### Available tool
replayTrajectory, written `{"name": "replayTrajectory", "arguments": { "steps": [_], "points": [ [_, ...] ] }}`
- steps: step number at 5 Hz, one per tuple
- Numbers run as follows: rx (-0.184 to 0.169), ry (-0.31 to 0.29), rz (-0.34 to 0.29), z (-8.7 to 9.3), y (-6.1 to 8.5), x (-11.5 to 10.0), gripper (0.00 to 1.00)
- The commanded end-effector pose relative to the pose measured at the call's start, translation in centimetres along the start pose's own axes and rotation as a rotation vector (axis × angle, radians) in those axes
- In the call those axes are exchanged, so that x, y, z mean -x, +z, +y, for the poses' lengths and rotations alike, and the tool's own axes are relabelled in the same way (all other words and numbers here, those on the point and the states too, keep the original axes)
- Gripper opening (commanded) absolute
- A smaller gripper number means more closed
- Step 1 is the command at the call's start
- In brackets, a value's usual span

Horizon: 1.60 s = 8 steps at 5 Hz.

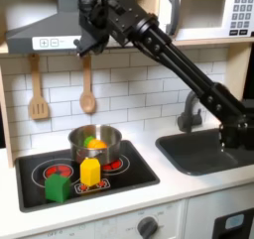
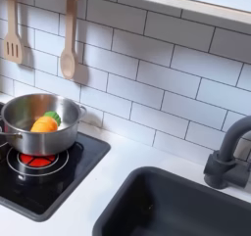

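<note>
My gripper hangs high in the first exterior view, in front of the range hood and well above the stove. Its fingers point down with nothing visible between them; whether they are open or shut is unclear. Straight below stands a silver pot on the back burner, holding an orange piece and a green piece. A yellow block stands in front of the pot, and a green block sits at the stove's front left.
A wooden spatula and a wooden spoon hang on the tiled wall behind the stove. A sink with a dark faucet lies on the first exterior view's right, and a microwave sits above it.
</note>
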<state>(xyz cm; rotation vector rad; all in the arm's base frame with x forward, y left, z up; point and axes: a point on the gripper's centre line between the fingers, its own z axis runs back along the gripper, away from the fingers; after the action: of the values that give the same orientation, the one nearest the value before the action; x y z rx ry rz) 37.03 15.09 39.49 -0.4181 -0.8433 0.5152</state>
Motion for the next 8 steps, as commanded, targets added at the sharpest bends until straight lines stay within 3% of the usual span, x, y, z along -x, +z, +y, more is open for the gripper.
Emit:
{"name": "replayTrajectory", "arguments": {
  "steps": [1,4,6,7,8],
  "points": [
    [0.011,0.004,0.006,0.1,-0.7,-0.7,0.0],
    [0.045,-0.008,0.008,-1.6,-2.0,-1.6,0.0],
    [0.032,-0.002,-0.006,-1.4,-1.6,-1.8,0.0],
    [0.012,0.004,0.022,-1.0,-1.2,-1.3,0.0],
    [0.003,0.017,0.095,-0.8,-1.7,0.9,0.0]
  ]
}}
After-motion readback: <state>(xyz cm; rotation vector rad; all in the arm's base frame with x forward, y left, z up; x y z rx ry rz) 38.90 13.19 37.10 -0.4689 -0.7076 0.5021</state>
